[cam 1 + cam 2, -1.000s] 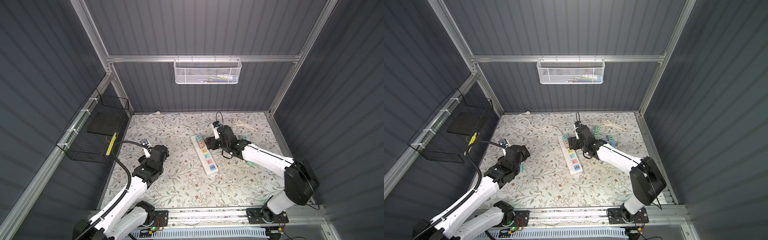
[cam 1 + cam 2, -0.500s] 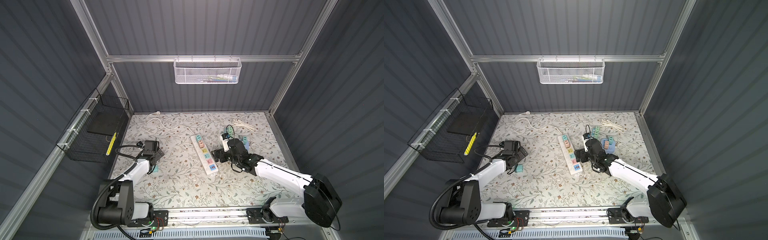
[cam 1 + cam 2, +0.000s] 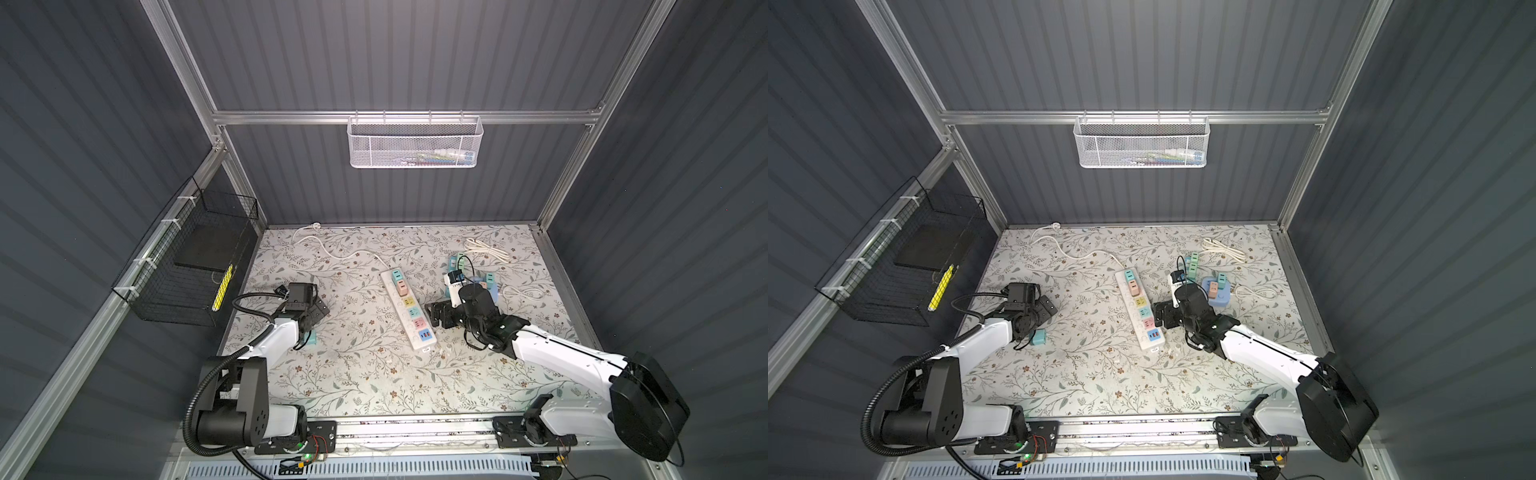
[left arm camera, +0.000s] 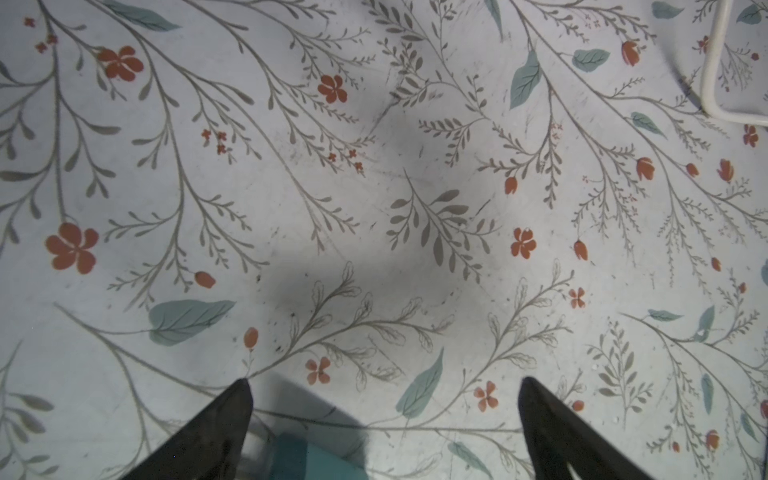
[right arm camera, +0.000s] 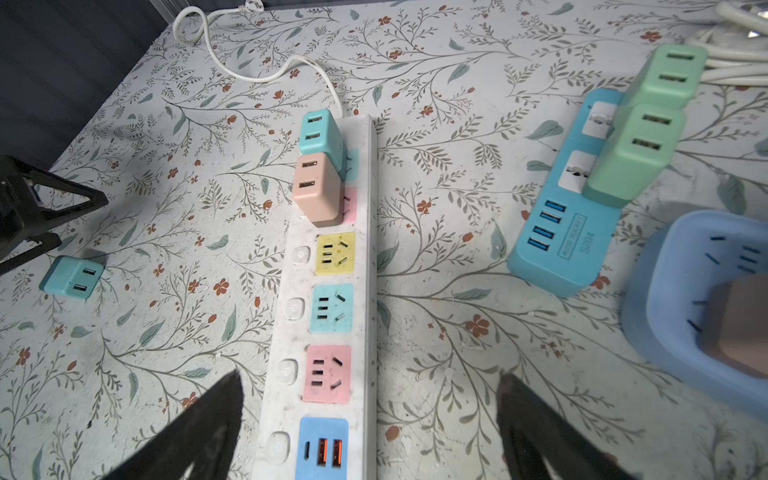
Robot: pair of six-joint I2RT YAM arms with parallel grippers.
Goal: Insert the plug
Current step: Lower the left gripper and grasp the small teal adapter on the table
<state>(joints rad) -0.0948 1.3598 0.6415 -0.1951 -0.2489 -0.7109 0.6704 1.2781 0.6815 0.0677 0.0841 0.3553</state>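
loose teal charger plug (image 3: 309,338) lies on the floral worktop (image 3: 361,374) just beside the left arm's wrist, well apart from the white power strip (image 3: 409,309); left jaws gape wide, empty; right jaws spread wide over the strip's usb end, gripping nothing

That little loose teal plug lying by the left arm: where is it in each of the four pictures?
Top view: teal plug beside the left gripper, left of the power strip.
Top view: teal plug, same spot.
Left wrist: teal plug cut off at the edge, between the open left gripper's fingers.
Right wrist: teal plug near the left gripper, apart from the power strip.
Shared landmark: the left gripper.
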